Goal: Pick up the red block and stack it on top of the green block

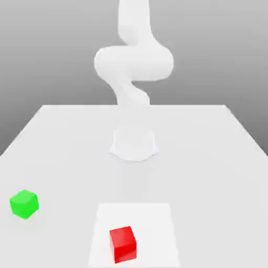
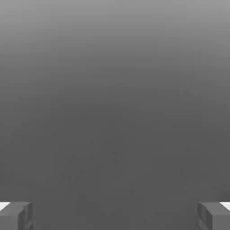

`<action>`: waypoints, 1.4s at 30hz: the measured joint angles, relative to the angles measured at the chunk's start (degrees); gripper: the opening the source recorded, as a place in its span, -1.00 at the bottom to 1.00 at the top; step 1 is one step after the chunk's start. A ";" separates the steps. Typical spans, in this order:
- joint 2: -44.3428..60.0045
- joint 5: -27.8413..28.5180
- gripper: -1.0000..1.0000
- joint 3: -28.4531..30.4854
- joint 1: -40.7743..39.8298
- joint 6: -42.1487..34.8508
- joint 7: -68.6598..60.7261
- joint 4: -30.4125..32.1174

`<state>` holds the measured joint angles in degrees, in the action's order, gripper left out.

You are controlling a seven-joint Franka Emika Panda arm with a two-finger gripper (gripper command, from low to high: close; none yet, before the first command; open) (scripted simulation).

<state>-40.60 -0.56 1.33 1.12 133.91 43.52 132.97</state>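
The red block (image 1: 123,244) rests on the white table near its front edge, on a slightly brighter square patch (image 1: 157,220). The green block (image 1: 24,203) sits on the table toward the exterior view's left, well apart from the red one. In the hand view my gripper (image 2: 115,215) is open, its two grey fingertips (image 2: 16,215) standing far apart with nothing between them, against a plain grey background. The white arm (image 1: 133,63) rises from its base (image 1: 134,144) at the table's middle.
The white table (image 1: 209,157) stretches wide around the arm's round base. Bare surface lies between the two blocks and on the exterior view's right.
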 joint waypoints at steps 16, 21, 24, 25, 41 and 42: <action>33.65 -4.25 0.00 5.43 4.13 13.63 -15.32 7.64; 43.91 -3.97 0.00 5.66 3.82 17.91 -18.91 10.03; 49.98 -2.96 0.00 5.85 3.58 20.75 -20.23 11.24; 52.03 -3.08 0.00 5.55 3.28 22.17 -20.60 11.21; 54.10 -3.04 -1.00 4.68 2.39 23.61 -20.88 11.17; 52.20 -2.50 -1.00 4.99 2.40 22.02 -20.56 11.49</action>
<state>11.59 -3.06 6.32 3.53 155.93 22.96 144.46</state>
